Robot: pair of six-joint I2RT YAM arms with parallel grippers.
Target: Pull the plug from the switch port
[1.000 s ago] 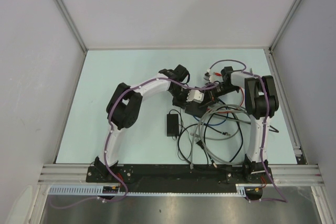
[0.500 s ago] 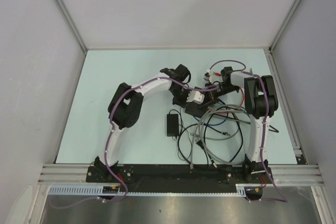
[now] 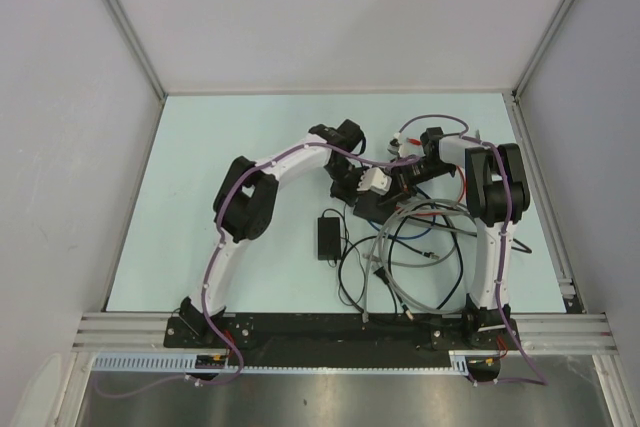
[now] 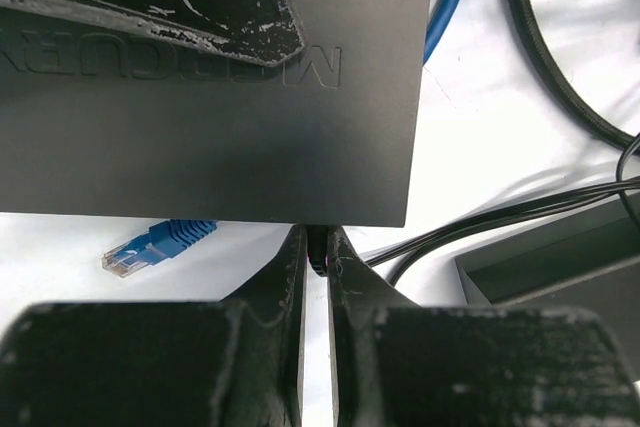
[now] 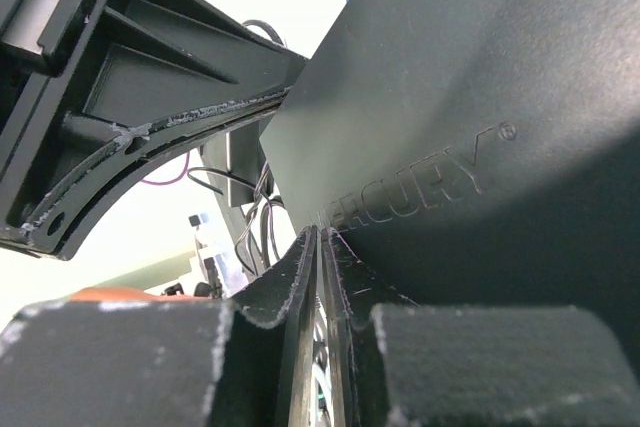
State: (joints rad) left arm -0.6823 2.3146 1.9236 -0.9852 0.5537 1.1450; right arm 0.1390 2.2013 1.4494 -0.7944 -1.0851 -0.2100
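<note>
Switch (image 4: 220, 137) right of table (image 3: 220, 137) centre, plug (image 4: 318, 253) at its edge, adapter (image 3: 328, 236) front-left, cables (image 3: 380, 247) in front.

The switch (image 3: 372, 209) is hemmed in by tangled cables (image 3: 415, 252) at five o'clock (the adapter brick (image 3: 329, 235) at seven), the right arm (image 3: 490, 192) at two and the left arm (image 3: 290, 160) at eleven; bare table (image 3: 295, 205) is left at nine.

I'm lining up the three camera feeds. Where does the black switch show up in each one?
Top external: the switch sits just right of centre, at the upper edge of the cable tangle.
Left wrist: the switch fills the upper left.
Right wrist: the switch fills the upper right, seen at a slant.
Shared landmark: the embossed MERCURY lettering shows in both wrist views; it is too small to read from above.
</note>
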